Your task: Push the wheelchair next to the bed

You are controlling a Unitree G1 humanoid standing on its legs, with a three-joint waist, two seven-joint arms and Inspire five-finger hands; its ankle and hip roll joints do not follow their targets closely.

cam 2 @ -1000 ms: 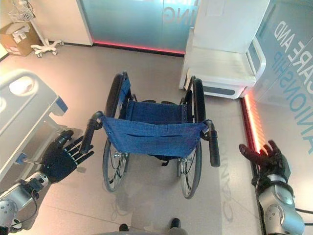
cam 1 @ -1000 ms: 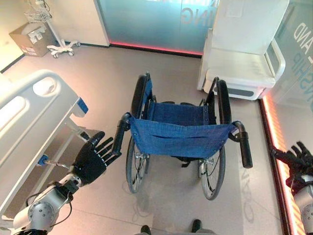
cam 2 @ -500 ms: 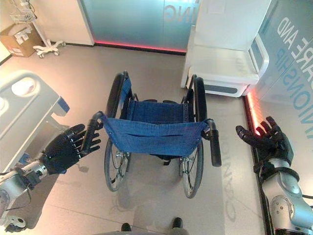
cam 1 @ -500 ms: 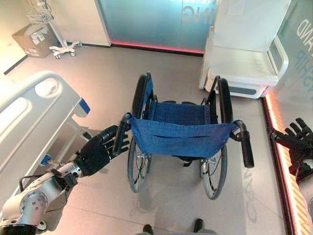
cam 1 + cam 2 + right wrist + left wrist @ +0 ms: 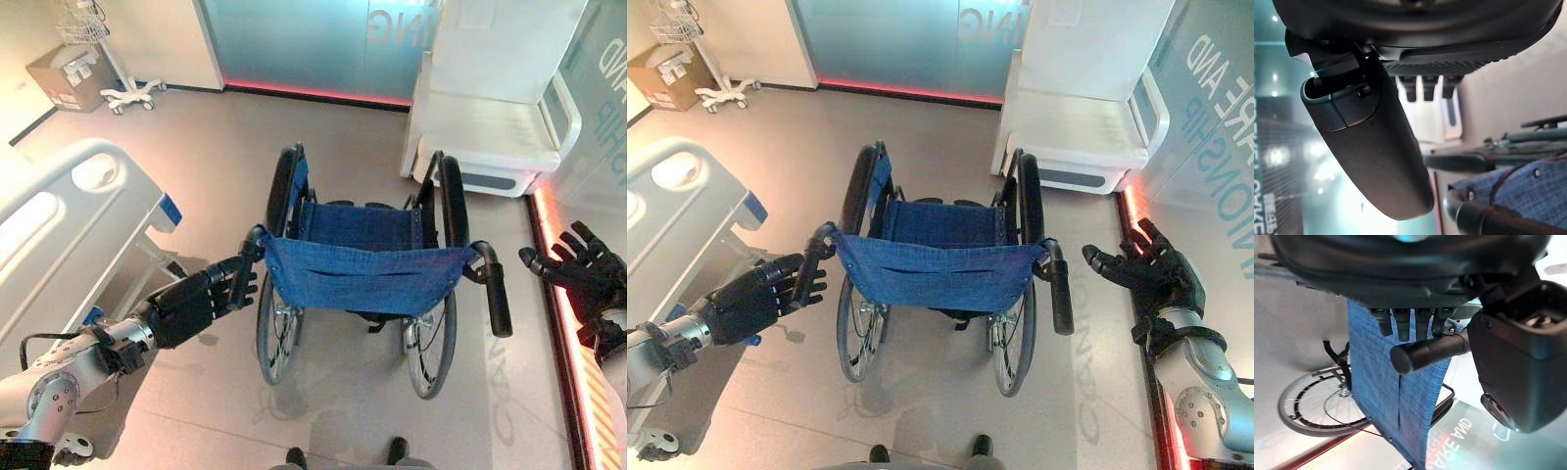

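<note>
A wheelchair [image 5: 364, 279] with blue cloth seat and back stands in the middle of the floor, its back toward me. My left hand [image 5: 186, 308] is at its left push handle [image 5: 242, 274]. In the left wrist view that black grip [image 5: 1425, 352] lies between the straight fingers and the thumb, which are not closed on it. My right hand [image 5: 1151, 274] is open with fingers spread, a short way to the right of the right push handle [image 5: 1059, 294] and not touching it. The white bed [image 5: 69, 215] stands at the left, its end close to the wheelchair's left wheel.
A white padded chair [image 5: 490, 127] stands just beyond the wheelchair at the back right. A glowing red strip [image 5: 568, 333] runs along the right wall's foot. A cardboard box [image 5: 67, 76] and a wheeled stand [image 5: 127, 93] are at the far left corner.
My left hand has reached forward from beside the wheel up to the left push handle. My right hand has risen and come in toward the right handle.
</note>
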